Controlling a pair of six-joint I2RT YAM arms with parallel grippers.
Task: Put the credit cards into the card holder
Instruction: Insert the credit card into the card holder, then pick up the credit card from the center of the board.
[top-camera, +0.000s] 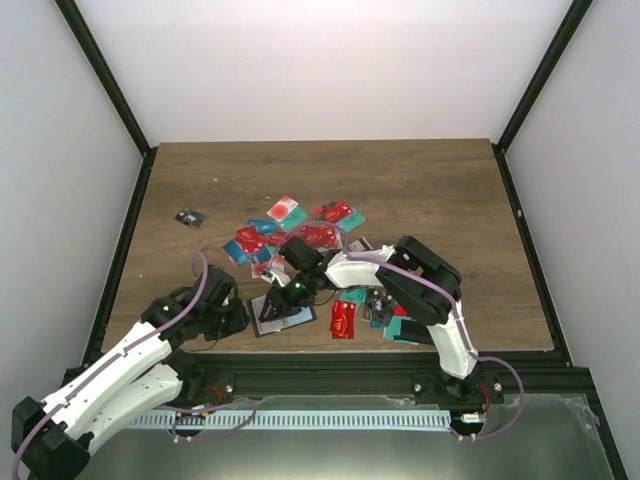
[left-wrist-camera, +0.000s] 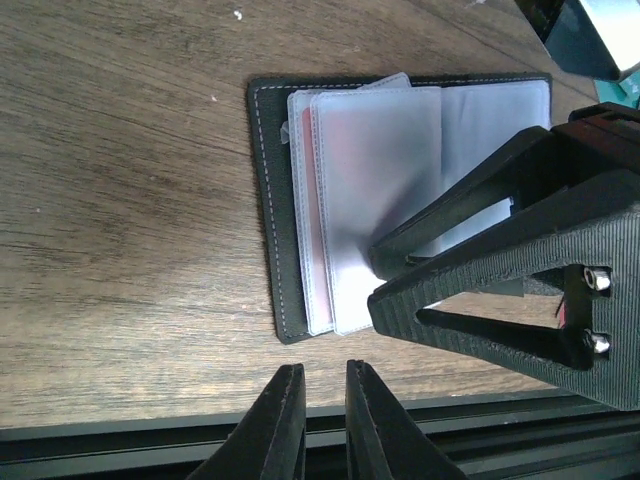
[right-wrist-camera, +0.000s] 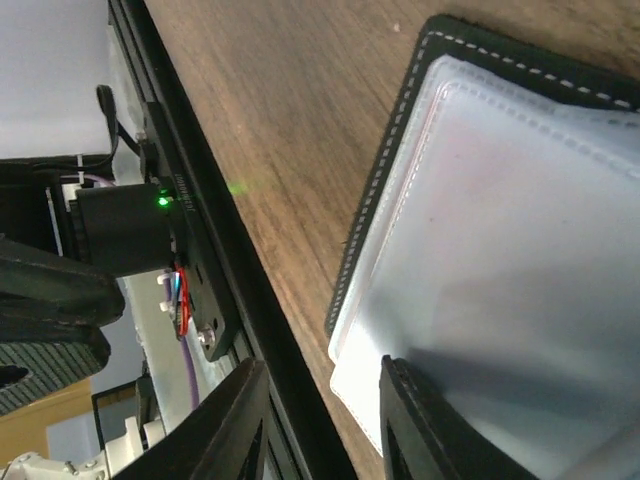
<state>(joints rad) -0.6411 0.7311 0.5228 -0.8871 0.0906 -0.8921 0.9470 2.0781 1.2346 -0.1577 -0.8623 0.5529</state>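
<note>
The card holder (left-wrist-camera: 265, 200) lies opened flat on the wooden table (top-camera: 200, 170), at the lower middle of the top view, close to the near edge. Its grey-clear pockets are fanned out and face upward. In the left wrist view a weak red tone shows through one pocket; this may be a card already inside, but I cannot say it for sure.

The credit cards (top-camera: 300, 235) are nearly all outside the holder. Most make a loose heap of red, teal and blue in the middle of the top view, just above the holder. A red card (top-camera: 343, 320) and some teal ones lie to the lower right of it, partly under the right arm. One small dark piece (top-camera: 189, 218) rests alone at the upper left, well apart from the rest.

The right gripper (left-wrist-camera: 378, 278) is down at the holder. Its jaws stand a little apart, and one finger touches the clear pockets near their corner while the other is beside the edge. It carries no card, and I cannot tell if it pinches a pocket. The left gripper (left-wrist-camera: 322, 375) hangs at the bottom of its own view, just before the holder, with its fingers almost together on nothing.

So I judge the task to be at its beginning — the holder is open and ready, but the filling is nearly all left to do.
</note>
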